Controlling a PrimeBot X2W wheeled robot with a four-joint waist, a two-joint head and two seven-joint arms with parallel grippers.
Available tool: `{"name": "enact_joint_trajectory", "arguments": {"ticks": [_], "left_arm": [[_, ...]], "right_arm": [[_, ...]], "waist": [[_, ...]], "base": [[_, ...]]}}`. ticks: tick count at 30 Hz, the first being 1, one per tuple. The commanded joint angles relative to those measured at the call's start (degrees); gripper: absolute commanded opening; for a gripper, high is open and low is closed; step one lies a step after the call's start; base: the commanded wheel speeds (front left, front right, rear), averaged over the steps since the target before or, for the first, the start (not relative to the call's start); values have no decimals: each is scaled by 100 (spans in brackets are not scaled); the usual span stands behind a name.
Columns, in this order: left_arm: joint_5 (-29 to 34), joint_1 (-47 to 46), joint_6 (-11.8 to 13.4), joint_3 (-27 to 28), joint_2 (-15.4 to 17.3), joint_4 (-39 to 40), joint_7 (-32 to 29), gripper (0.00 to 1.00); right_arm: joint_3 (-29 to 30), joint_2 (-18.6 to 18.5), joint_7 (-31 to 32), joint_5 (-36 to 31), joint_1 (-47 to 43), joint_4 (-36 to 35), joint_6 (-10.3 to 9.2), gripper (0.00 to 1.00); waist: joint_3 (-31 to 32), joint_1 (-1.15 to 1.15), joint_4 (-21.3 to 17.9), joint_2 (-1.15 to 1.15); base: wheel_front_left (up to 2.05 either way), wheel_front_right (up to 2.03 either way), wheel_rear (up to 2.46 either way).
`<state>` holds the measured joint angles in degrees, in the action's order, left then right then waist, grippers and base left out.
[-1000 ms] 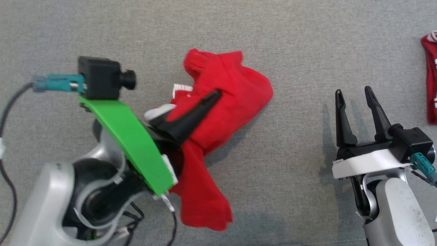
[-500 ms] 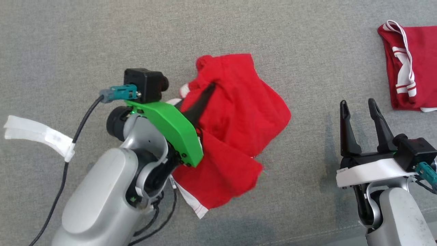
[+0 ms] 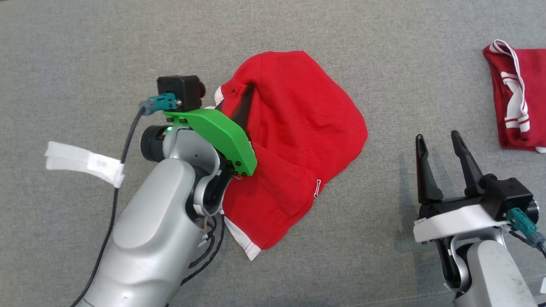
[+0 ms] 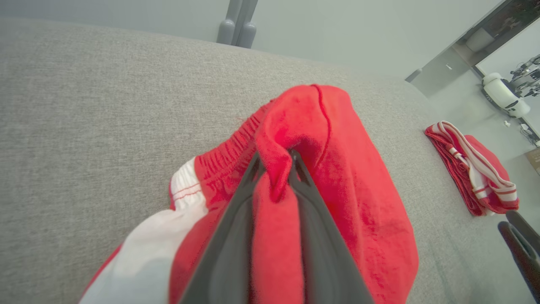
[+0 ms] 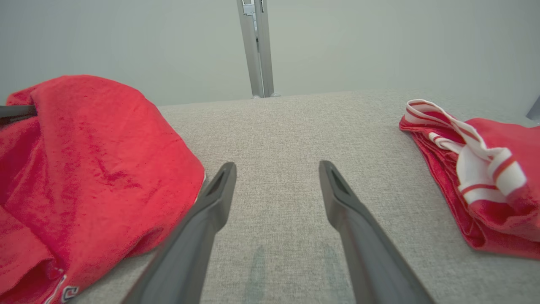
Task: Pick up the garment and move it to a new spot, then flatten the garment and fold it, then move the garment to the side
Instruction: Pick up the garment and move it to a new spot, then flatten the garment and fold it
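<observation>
Red garment [image 3: 298,140] pinched by the left gripper [image 4: 274,160]
The garment was laid in a loose heap on the grey surface [image 3: 128,51], and a fold by its waistband [image 4: 223,156] was clamped between nearly closed fingers. The right gripper [image 3: 438,136] was held wide open and empty, well apart to the right.

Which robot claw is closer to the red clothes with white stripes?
The right claw. It hangs open a little to the left of the red-and-white striped fabric garment. The left claw is much farther left, pinching the plain red fabric garment.
</observation>
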<state>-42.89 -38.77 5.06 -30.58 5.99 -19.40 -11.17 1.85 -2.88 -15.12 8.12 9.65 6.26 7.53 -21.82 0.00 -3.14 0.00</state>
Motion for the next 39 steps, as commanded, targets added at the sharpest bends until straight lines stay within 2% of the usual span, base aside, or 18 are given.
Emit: {"name": "enact_joint_trajectory", "arguments": {"ticks": [1, 6, 10, 16, 23, 32, 33, 34, 35, 39], "left_arm": [[33, -129, -93, -114, -56, -102, 91, 100], [585, -266, -228, -605, -45, -165, 374, 100], [810, -248, -121, -654, 44, 170, 655, 100], [939, 298, 128, -528, 345, 770, 1104, 100], [761, 985, 301, -377, 547, 1231, 1302, 100], [775, 1252, 343, -415, 534, 1389, 1523, 100], [763, 1274, 344, -410, 538, 1383, 1542, 100], [753, 1291, 361, -394, 546, 1368, 1565, 100], [739, 1317, 364, -380, 559, 1355, 1595, 100], [692, 1439, 428, -286, 663, 1349, 1646, 100]], "right_arm": [[-93, -6, -2, -91, -24, 2, -8, 100], [-601, -4, -2, -284, -217, -34, -8, 100], [-1237, -4, -2, -338, -472, -13, -8, 100], [-2353, -11, -3, -102, -755, 269, -8, 100], [-2690, -11, -3, 20, -594, 803, -8, 100], [-3029, -10, -7, 394, -152, 1409, -8, 100], [-3088, -12, -7, 437, -97, 1492, -8, 81], [-3133, -11, -7, 485, -32, 1539, -8, 33], [-3188, -11, -7, 552, 21, 1613, -8, 0], [-2793, -23, 18, 598, 153, 1696, -8, 0]], "waist": [[120, 0, 99, 0], [334, 0, 176, 0], [491, 0, 244, 0], [669, 0, 437, 0], [684, 0, 860, 0], [716, 0, 1216, 0], [725, 0, 1233, 0], [736, 0, 1242, 0], [753, 0, 1238, 0], [815, 0, 1067, 0]], "base": [[0, 0, 0], [0, 0, 0], [0, 0, 0], [0, 0, 0], [0, 0, 0], [0, 0, 0], [0, 0, 0], [0, 0, 0], [0, 0, 0], [0, 0, 0]]}}
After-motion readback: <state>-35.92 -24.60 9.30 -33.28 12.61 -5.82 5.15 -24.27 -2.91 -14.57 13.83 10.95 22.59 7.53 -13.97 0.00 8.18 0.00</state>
